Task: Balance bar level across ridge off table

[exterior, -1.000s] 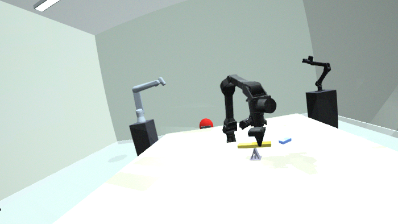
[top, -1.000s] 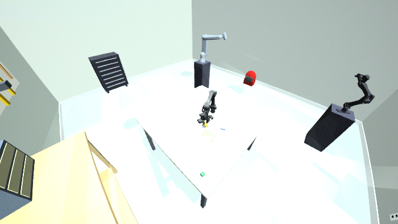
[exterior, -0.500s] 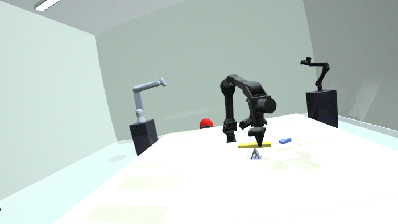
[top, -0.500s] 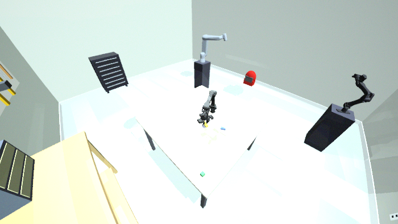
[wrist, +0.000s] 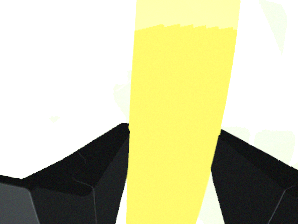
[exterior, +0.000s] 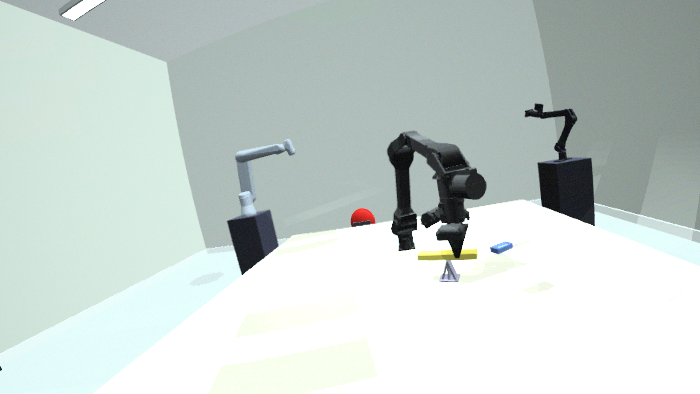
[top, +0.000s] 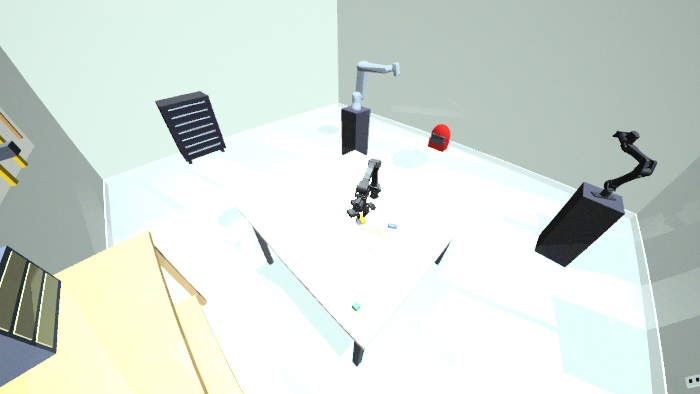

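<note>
Placing step: the claw (exterior: pixel 457 254) is clamped on the yellow bar (exterior: pixel 446 255), gripping it a bit right of its middle, and holds it over the small grey ridge (exterior: pixel 449 273) on the white surface (exterior: pixel 550 325). From the side the bar looks level, both ends off the surface, and its underside seems to sit at or just above the ridge's peak; can't tell if it's touching yet. The ridge stands under the bar's middle, just left of the claw tip. Wrist view: bar (wrist: pixel 178 129) runs straight away between the two dark fingers, pinched on both long sides, ridge hidden underneath. Next move, as I judge it: settle the bar onto the peak with its middle centred, then open slowly and lift straight up so the fingers don't drag or tip it. Risk: off-centre grip may mean uneven release. A blue block (exterior: pixel 501 247) lies nearby to the right, apart from all this.
</note>
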Robot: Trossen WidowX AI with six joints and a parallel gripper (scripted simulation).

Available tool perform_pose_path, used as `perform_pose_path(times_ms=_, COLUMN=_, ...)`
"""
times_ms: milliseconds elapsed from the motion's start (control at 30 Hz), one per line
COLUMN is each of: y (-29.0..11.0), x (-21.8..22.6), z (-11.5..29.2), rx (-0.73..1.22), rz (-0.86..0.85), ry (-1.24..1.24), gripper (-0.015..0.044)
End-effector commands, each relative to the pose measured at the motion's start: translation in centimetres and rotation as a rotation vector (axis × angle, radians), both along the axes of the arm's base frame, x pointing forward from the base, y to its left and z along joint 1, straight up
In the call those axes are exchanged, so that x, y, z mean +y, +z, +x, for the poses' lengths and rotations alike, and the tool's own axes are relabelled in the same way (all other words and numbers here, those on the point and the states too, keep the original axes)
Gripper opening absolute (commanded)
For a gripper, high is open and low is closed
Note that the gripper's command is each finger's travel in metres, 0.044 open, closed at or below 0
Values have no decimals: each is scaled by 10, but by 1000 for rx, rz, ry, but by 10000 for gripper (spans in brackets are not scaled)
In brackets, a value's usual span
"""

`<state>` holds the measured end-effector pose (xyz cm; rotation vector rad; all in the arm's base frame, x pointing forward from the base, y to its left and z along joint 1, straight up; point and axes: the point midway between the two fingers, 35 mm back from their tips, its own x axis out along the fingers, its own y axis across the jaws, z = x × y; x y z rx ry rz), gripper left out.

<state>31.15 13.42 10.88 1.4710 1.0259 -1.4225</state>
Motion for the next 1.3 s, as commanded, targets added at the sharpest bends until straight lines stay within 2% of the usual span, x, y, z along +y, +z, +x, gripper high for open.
perform_pose_path(times_ms=0, y=0, x=0, z=0, rx=2, rz=1, ry=-1, gripper=0)
perform_pose_path(times_ms=1200, y=0, x=0, z=0, rx=0, rz=0, ry=0, gripper=0)
perform_pose_path(times_ms=1267, y=0, x=0, z=0, rx=0, rz=0, ry=0, gripper=53)
